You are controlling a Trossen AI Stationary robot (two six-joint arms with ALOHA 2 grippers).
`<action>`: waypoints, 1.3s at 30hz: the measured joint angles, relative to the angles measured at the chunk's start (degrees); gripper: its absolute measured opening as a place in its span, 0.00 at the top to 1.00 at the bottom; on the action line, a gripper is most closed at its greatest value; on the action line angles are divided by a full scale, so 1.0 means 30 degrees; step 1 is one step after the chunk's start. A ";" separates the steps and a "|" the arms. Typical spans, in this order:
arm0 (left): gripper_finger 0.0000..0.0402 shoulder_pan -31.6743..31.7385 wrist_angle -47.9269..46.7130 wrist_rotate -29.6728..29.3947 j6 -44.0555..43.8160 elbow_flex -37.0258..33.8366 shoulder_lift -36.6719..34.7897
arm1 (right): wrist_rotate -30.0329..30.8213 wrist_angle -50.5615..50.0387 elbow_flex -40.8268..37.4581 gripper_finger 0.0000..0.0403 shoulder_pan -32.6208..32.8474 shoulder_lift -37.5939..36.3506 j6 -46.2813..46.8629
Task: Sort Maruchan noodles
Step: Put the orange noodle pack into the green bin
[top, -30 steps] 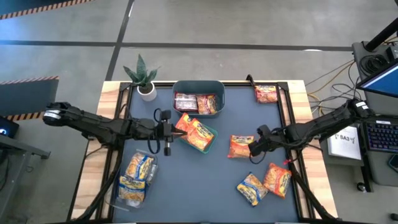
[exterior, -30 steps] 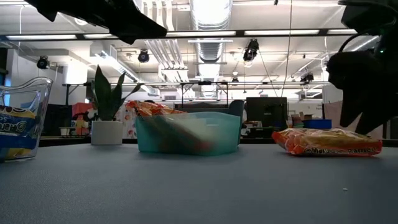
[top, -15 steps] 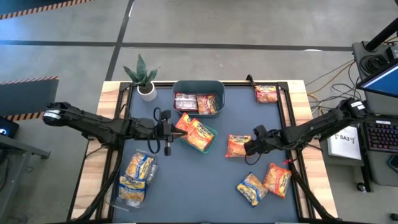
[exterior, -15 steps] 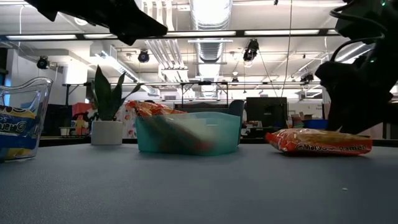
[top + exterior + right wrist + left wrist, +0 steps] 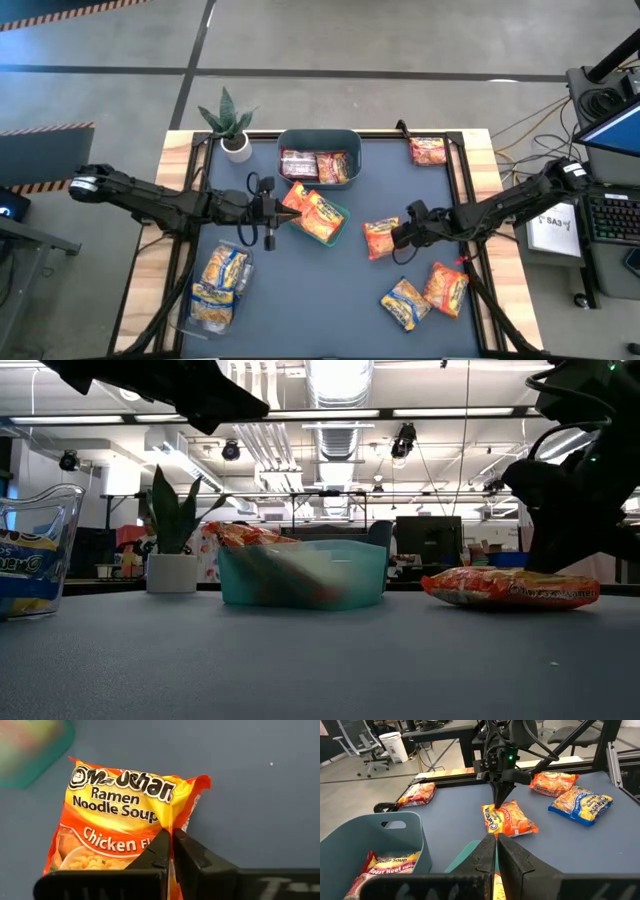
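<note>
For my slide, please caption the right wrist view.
Right tool shut on the edge of an orange crinkly plastic chicken ramen packet lying on the dark blue-grey table.

**Glossy wrappers on a matt bench**

The orange noodle packet (image 5: pixel 120 815) is showing crinkly, glossy plastic film, catching light along its pinched edge. The right hand (image 5: pixel 171 851) gripping it is looking like matt black hard plastic. The bench (image 5: pixel 340 290) is wearing a smooth, matt blue-grey mat, with bare pale wood (image 5: pixel 150 270) showing at its sides. The tub (image 5: pixel 370 840) is looking like smooth, dull grey-teal plastic. A clear bin (image 5: pixel 40 550) is shining like glossy see-through plastic. The plant pot (image 5: pixel 172 572) is appearing matt white.
</note>
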 joint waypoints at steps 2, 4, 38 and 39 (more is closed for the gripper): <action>1.00 0.0000 -0.0006 0.0000 -0.0051 -0.0008 0.0000 | 0.0217 -0.0009 0.0147 0.98 0.0000 -0.0039 -0.0548; 1.00 0.0000 -0.0004 0.0000 -0.0169 -0.0011 0.0000 | 0.0832 0.0003 0.0393 0.98 0.0024 -0.0110 -0.1673; 1.00 -0.0160 0.3892 0.1486 -0.0605 0.3596 0.7929 | 0.1531 -0.4147 0.4198 0.98 0.1988 0.1036 -0.0265; 1.00 -0.0160 0.3603 0.1494 -0.0200 0.4275 0.8637 | 0.1415 -0.4270 0.4198 0.98 0.2044 0.1033 -0.0254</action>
